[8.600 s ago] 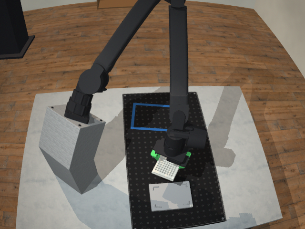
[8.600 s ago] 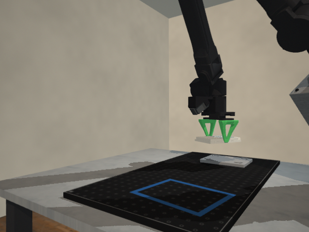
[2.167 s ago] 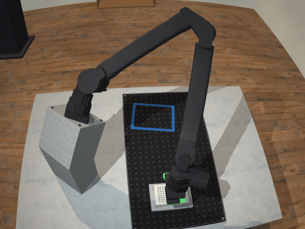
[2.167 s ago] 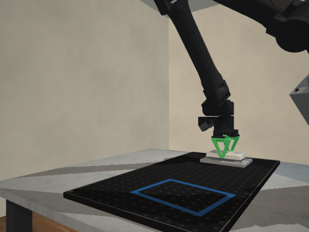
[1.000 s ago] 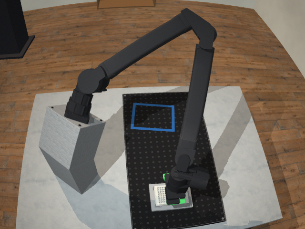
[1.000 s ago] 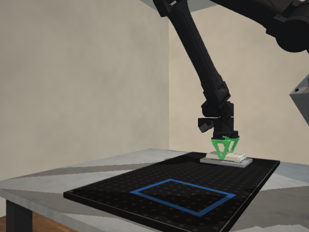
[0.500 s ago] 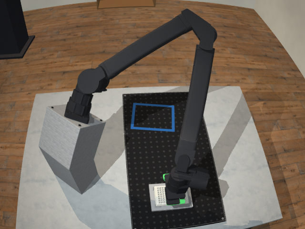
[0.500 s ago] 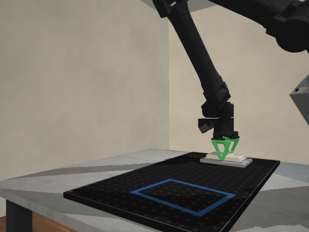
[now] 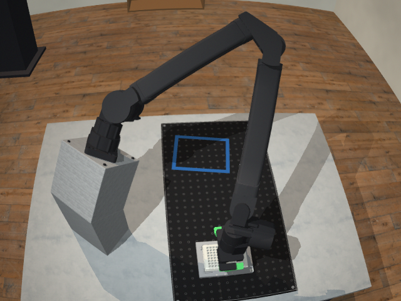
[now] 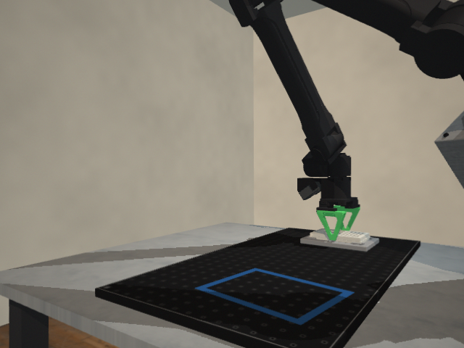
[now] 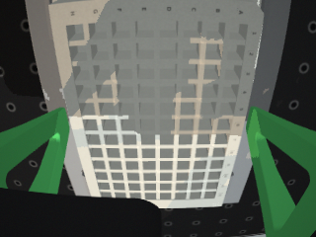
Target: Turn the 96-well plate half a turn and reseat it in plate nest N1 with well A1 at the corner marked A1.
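Observation:
The white 96-well plate (image 9: 209,258) lies flat in the grey nest N1 (image 9: 225,273) at the near end of the black deck. It also shows in the exterior view (image 10: 347,236) and fills the wrist view (image 11: 158,99). My gripper (image 9: 225,248) points straight down over the plate and is open. Its green fingers stand on either side of the plate's long sides, with a small gap at each. I cannot tell which plate corner is cut off.
The blue taped outline B1 (image 9: 201,154) lies on the far part of the deck (image 10: 275,293). The grey arm pedestal (image 9: 93,190) stands to the left of the deck. The arm's long link reaches over the deck's right side.

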Controlling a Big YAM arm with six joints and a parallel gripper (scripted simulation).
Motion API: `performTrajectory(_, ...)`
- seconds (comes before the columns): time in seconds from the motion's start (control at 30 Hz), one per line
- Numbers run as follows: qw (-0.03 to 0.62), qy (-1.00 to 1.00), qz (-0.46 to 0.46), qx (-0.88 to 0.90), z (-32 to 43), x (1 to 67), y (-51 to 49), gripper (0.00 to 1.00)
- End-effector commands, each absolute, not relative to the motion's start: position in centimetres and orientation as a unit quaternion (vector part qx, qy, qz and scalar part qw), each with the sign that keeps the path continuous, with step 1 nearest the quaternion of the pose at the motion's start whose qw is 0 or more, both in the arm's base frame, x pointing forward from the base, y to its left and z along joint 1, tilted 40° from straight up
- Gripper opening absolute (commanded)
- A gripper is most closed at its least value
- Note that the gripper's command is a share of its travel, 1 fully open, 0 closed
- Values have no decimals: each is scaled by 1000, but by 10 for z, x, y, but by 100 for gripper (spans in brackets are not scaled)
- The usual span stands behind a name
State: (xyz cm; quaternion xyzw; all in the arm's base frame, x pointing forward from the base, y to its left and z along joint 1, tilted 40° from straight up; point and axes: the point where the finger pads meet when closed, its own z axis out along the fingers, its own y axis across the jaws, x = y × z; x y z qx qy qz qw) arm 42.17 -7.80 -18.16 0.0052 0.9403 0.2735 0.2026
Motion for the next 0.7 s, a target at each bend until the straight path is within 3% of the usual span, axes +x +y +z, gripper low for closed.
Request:
performTrajectory(0.0,209,940,270,7,-179,425,-83,100)
performTrajectory(0.67,212,940,267,10,-169,420,-92,100)
